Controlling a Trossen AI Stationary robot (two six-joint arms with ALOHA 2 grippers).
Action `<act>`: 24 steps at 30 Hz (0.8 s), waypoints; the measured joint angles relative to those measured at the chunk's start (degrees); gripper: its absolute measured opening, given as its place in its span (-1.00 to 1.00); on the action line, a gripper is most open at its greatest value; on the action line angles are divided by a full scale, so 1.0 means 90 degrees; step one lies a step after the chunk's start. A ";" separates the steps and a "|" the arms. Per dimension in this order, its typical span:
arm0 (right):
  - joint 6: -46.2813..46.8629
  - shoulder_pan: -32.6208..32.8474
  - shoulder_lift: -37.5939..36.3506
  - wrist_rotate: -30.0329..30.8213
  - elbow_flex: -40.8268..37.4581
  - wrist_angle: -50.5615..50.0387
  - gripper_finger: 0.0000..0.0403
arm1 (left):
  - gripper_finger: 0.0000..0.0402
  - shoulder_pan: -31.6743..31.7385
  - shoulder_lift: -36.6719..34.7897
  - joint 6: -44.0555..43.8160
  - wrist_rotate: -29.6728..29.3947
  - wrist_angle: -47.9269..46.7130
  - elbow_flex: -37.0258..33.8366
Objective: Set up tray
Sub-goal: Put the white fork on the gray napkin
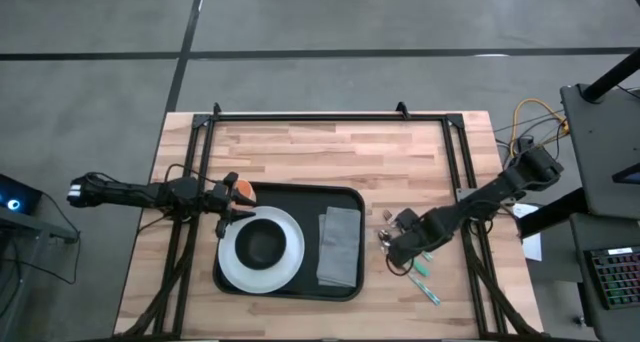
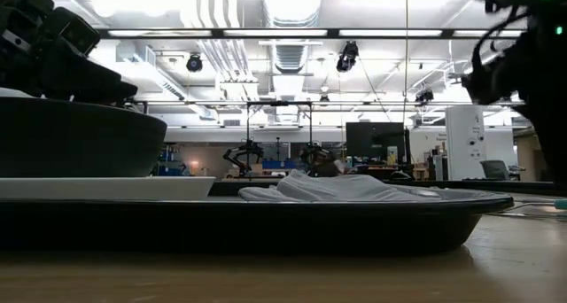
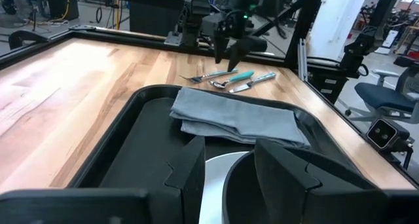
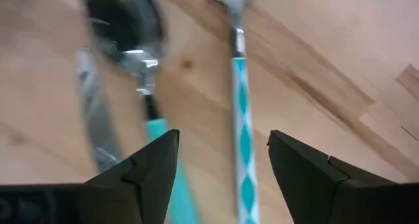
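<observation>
Black low-rimmed tray (image 2: 266, 221), plate, folded napkin

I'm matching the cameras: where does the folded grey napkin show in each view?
High: grey napkin on the tray's right half.
Low: centre, above the tray rim.
Left wrist: centre, beyond the fingers.
Right wrist: not in it.
Shared landmark: the black tray.

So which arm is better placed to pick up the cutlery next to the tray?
Probably the right: its open gripper hangs directly over the fork and spoon. The left gripper is at the tray's far side.
</observation>
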 joint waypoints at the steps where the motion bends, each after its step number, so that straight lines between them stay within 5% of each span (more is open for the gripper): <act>1: 0.0013 -0.0034 0.0000 -0.0058 -0.0109 0.0069 0.12 | -0.43 -0.0002 0.0008 0.0000 0.0001 0.0000 0.0000; 13: 0.0134 -0.0227 -0.0051 -0.0271 -0.1082 0.1281 0.05 | -0.43 -0.0001 0.0028 0.0000 0.0000 -0.0001 0.0000; 24: 0.0234 -0.0238 -0.0044 -0.0312 -0.1168 0.1346 -0.48 | -0.43 -0.0002 0.0068 0.0000 0.0000 0.0000 0.0000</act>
